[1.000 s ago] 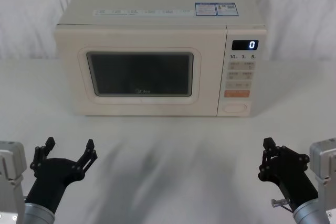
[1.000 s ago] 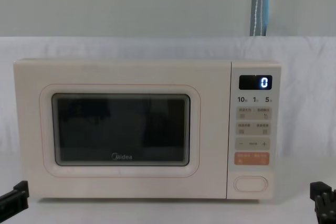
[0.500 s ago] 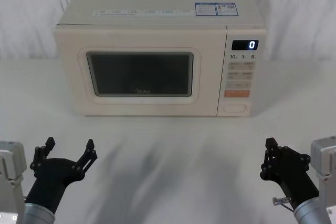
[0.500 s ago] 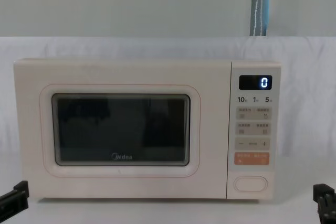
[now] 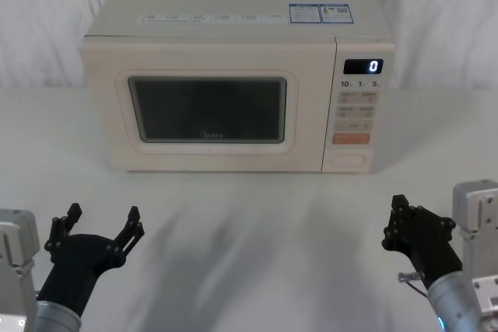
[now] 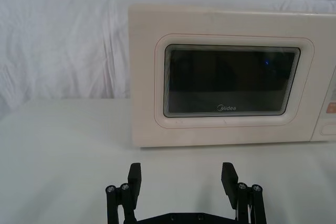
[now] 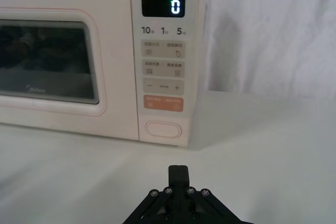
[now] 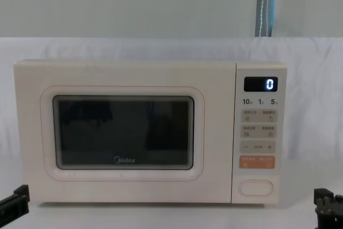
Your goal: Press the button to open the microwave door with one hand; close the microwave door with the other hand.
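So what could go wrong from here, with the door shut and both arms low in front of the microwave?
1. The orange key sits directly above the button, so the right tool, shut and low on the table, might press the wrong one.
2. The microwave door may swing out toward the open left tool waiting in front of it and strike it.
3. A hard push could slide the microwave back on the white table.

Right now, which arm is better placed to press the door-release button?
Right. The button is low on the microwave's right-hand control panel, and the right tool, shut, sits nearly straight in front of it. The left tool, open, faces the door.
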